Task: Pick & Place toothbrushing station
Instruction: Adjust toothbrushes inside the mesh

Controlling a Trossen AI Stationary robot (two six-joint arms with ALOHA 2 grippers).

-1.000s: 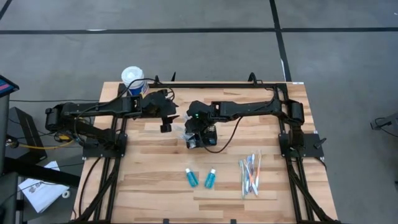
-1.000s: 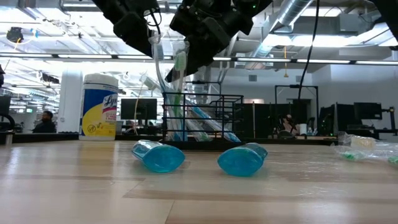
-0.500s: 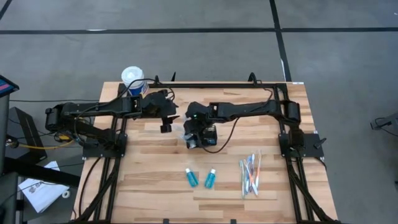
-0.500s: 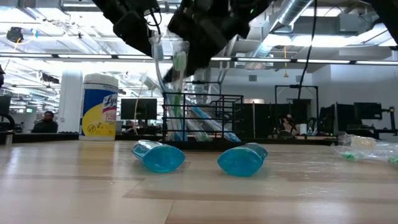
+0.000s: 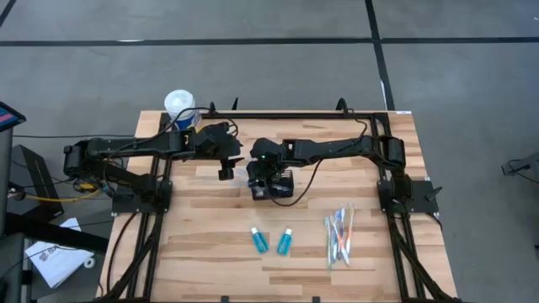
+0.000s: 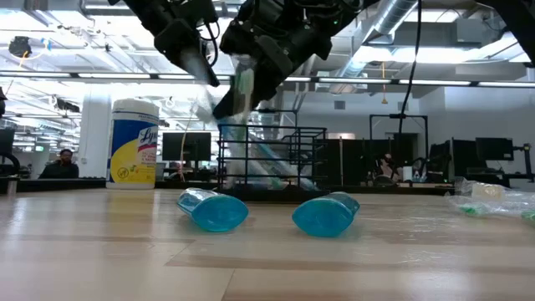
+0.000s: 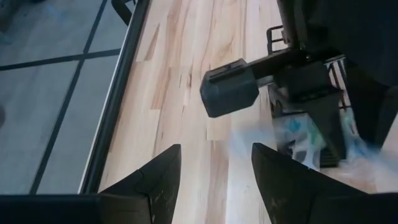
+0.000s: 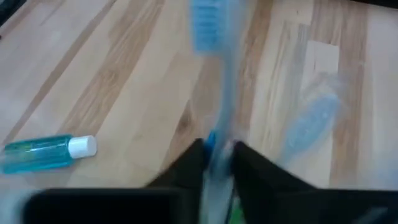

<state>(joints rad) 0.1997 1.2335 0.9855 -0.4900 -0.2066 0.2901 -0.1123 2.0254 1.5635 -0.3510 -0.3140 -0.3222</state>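
Basket (image 5: 274,187) beneath right pincer (image 5: 259,178)

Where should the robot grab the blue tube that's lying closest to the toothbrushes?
Grab the blue tube across its wider body, coming straight down from above. It lies flat on the table, cap pointing away from the front edge, with bare wood on both long sides.

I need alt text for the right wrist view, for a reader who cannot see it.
The right gripper pinches a blue toothbrush between its dark fingers, above a wooden table. A teal tube with a white cap lies on the table to one side.
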